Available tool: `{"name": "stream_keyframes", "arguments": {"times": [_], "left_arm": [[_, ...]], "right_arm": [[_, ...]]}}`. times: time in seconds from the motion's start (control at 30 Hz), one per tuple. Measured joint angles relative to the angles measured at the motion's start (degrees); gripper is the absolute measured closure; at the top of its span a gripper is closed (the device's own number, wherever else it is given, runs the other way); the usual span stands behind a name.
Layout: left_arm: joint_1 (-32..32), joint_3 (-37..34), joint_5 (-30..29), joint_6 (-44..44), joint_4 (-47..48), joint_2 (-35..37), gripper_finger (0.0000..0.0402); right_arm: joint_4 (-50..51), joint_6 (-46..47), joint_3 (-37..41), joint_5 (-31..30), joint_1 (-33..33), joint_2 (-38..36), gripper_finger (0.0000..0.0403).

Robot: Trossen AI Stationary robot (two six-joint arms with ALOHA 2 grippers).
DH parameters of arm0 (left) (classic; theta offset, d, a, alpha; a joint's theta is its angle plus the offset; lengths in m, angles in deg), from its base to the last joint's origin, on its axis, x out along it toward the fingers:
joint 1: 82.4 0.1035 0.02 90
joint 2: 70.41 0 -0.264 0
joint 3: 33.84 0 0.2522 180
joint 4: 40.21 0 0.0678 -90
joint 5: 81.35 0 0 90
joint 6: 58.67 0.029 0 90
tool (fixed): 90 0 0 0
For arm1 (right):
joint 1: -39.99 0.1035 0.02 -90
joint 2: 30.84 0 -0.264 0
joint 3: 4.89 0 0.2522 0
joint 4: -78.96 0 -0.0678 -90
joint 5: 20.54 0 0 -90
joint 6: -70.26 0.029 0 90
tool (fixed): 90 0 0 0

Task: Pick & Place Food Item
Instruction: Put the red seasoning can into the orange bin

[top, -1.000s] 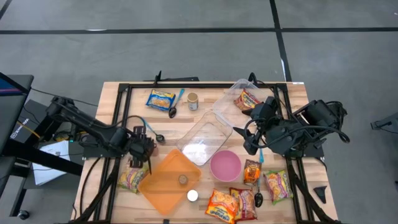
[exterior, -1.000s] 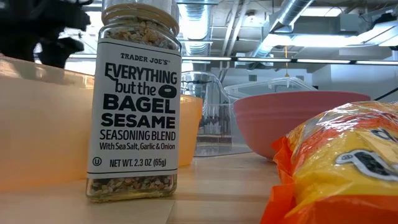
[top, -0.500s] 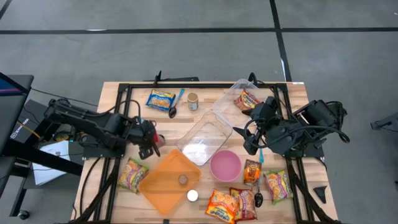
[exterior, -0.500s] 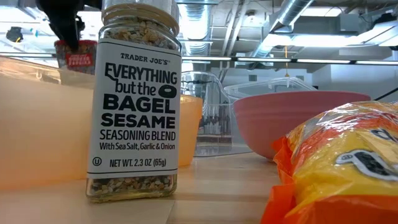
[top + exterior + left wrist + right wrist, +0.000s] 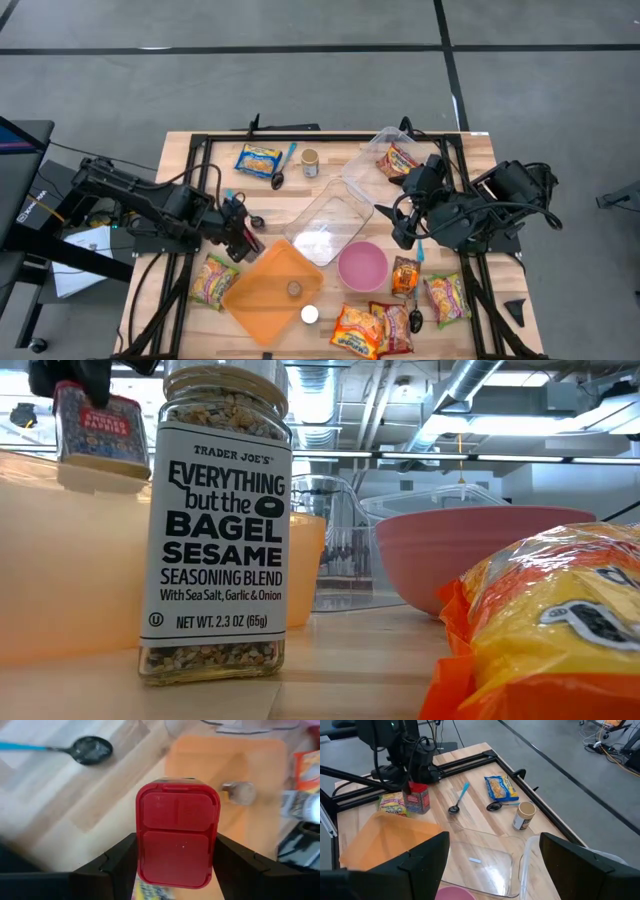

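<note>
Above the near-left part of the worktop (image 5: 190,150), left claw (image 5: 176,851) is pinching a red spice tin (image 5: 177,838) from both flat sides, fingers (image 5: 119,859) bearing against the tin's walls, red lid facing the wrist camera. Tin is hanging clear of the surface, just beside the far-left edge of the orange tray (image 5: 270,296), not yet over it. Low view is showing the tin (image 5: 100,428) tilted in the air above the tray's wall.

Risks, as judged from here:
- Tin is sitting skewed in the grip; a quick swing could be letting it twist or slip between the smooth fingers, dropping it on the worktop short of the tray
- Small round jar (image 5: 239,793) is already lying in the tray; lowering onto it could be knocking it over or leaving the tin perched crooked
- Releasing from height could be making the tin bounce over the low tray wall
- Snack packet (image 5: 211,281) is lying close under the arm and could be getting dragged on the way down
- Blue-handled spoon (image 5: 75,748) is lying near, behind the tin

Right claw (image 5: 490,870) is waiting spread wide, holding nothing, hovering over the worktop's right half near the clear container (image 5: 485,865), well apart from the tin
</note>
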Motion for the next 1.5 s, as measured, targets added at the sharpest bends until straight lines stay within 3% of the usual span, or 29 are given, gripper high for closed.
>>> {"name": "stream_keyframes", "arguments": {"times": [0.27, 0.57, 0.83, 1.27, 1.5], "left_arm": [[-4.96, 0.02, 1.63, -8.26, -12.82, -2.17, 0.0193], [-5.66, 0.04, 2.53, -8.61, -23.13, -11.16, 0.0193], [-4.68, 0.04, 2.74, -11.23, -23.08, -17.2, 0.0193], [-1.45, 0.15, -0.15, -11.12, -21.89, -19.61, 0.0193], [-0.03, 0.42, -1.64, -5.2, -21.04, -19.63, 0.0193]], "right_arm": [[0.0, -3.53, 0.0, 0.01, 0.0, 0.0, 0.0097], [-0.01, -8.69, 0.0, 0.01, 0.0, 0.0, 0.0097], [-0.02, -11.88, 0.04, 0.15, 0.0, -0.59, 0.0097], [-0.01, -16.43, 0.0, 0.47, -0.04, -2.29, 0.0097], [-0.01, -17.68, 0.04, 0.56, -0.04, -3.29, 0.0097]]}}
